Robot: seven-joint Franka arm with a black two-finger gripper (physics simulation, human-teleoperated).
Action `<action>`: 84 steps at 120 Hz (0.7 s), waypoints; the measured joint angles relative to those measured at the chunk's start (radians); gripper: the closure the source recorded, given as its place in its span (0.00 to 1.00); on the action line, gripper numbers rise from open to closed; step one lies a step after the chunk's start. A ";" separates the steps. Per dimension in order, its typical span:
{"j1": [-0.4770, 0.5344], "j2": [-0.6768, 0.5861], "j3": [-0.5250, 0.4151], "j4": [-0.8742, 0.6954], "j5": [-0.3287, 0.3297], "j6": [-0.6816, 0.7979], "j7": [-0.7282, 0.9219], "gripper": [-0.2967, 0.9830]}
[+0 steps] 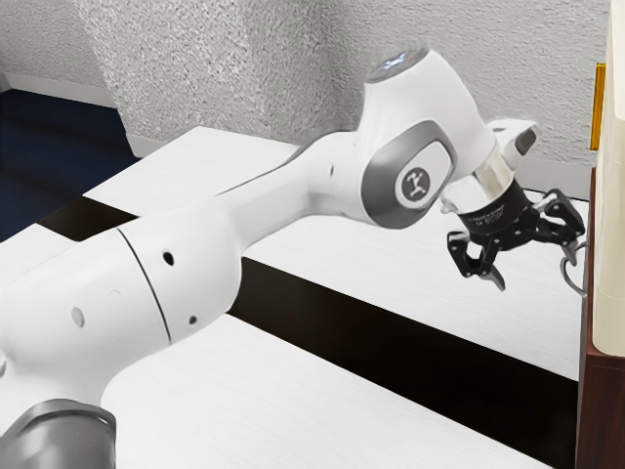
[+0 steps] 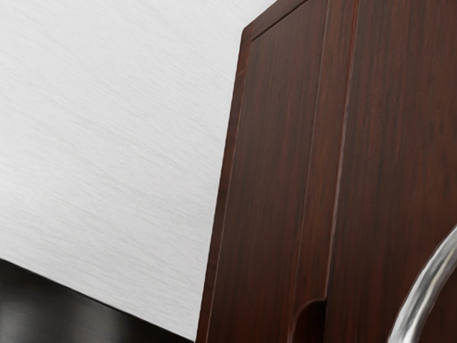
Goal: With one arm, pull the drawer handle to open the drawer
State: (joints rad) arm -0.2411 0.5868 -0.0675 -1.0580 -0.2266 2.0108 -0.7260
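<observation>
My gripper (image 1: 536, 266) stands open at the exterior view's right, its two black fingers spread wide. One finger is right by the curved metal handle (image 1: 566, 277) on the cabinet's front; whether they touch I cannot tell. The other finger is farther from the cabinet. In the wrist view the silver handle (image 2: 428, 286) curves in front of the dark reddish-brown wooden front (image 2: 393, 143). Nothing is held between the fingers.
The brown cabinet (image 1: 598, 415) rises at the exterior view's right edge, with a cream panel (image 1: 609, 234) and a gold-coloured piece (image 1: 599, 107) above. A white table (image 1: 322, 391) with a black stripe (image 1: 391, 342) lies below the arm. Grey textured walls stand behind.
</observation>
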 joint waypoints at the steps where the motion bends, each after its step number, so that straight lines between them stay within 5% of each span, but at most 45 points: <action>1: 0.000 0.000 0.000 -0.001 0.000 0.001 0.000 0.23; 84: -0.001 -0.086 0.049 -0.126 0.007 0.000 0.012 0.27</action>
State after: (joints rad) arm -0.2418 0.5007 -0.0180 -1.1842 -0.2194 2.0111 -0.7136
